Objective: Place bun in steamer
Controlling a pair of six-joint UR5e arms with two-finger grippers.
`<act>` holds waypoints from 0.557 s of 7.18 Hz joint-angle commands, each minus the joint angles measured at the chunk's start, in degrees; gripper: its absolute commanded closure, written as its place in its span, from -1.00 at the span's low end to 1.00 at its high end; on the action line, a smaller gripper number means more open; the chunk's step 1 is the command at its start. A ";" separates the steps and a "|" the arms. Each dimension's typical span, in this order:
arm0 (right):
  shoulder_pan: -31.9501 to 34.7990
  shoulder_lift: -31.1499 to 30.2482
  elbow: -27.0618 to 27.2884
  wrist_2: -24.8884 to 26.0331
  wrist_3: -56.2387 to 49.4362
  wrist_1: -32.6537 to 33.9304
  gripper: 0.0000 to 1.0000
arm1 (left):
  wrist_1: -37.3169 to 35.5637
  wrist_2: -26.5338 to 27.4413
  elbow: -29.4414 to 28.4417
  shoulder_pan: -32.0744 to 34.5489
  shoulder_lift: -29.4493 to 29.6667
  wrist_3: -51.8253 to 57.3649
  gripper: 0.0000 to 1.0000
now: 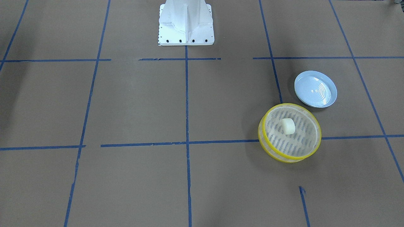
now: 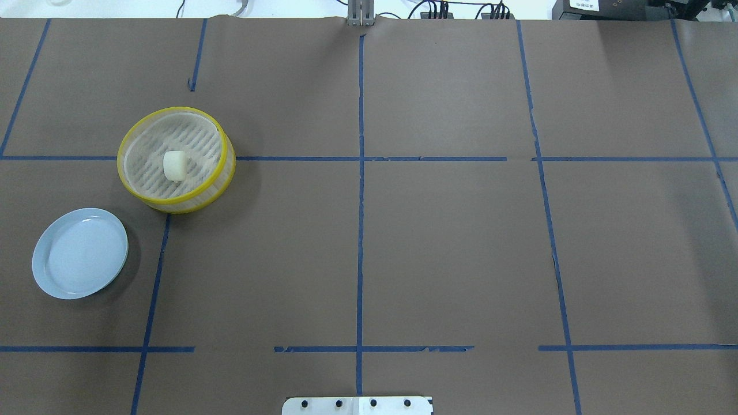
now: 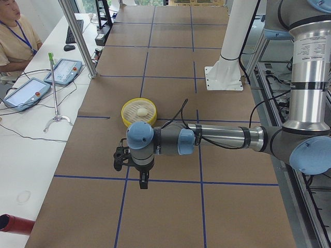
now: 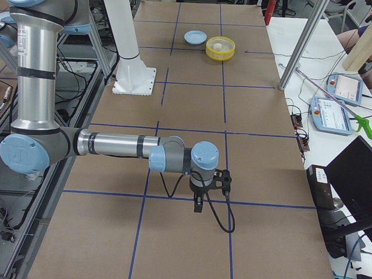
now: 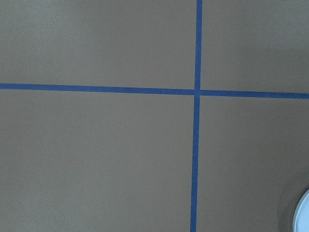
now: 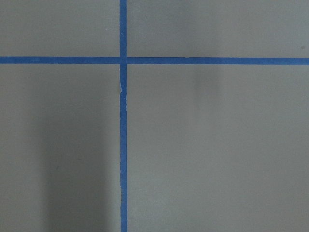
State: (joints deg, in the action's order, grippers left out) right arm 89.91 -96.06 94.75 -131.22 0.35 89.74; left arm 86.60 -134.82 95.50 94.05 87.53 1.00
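Note:
The cream-white bun (image 2: pixel 174 165) lies inside the yellow-rimmed steamer (image 2: pixel 173 109) on the table's left half. It also shows in the front view (image 1: pixel 288 126), within the steamer (image 1: pixel 285 105). My left gripper (image 3: pixel 143 184) shows only in the exterior left view, hanging above the table well away from the steamer (image 3: pixel 138 106); I cannot tell if it is open or shut. My right gripper (image 4: pixel 198 207) shows only in the exterior right view, far from the steamer (image 4: pixel 221 49); I cannot tell its state either. Neither wrist view shows fingers.
A pale blue ridged plate (image 2: pixel 79 253) sits beside the steamer, nearer the robot; it also shows in the front view (image 1: pixel 315 89). A white post stands at the table's edge. An operator (image 3: pixel 13 31) and tablets (image 3: pixel 64 71) are beside the table.

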 commanded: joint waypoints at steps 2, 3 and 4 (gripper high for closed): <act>0.00 0.00 0.00 0.00 0.00 0.00 -1.00 | -1.33 -0.01 -0.05 -0.09 -0.16 0.23 -1.00; 0.00 0.00 0.00 0.00 0.00 0.00 -1.00 | -3.17 -0.09 0.38 -0.09 -0.08 0.23 -1.00; 0.00 0.00 0.00 0.00 0.00 0.00 -1.00 | -3.19 -0.09 0.04 -0.18 0.19 0.32 -1.00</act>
State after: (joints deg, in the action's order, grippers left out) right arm 89.91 -96.07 94.75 -131.22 0.35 89.74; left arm 84.16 -134.88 95.64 93.93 87.52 1.24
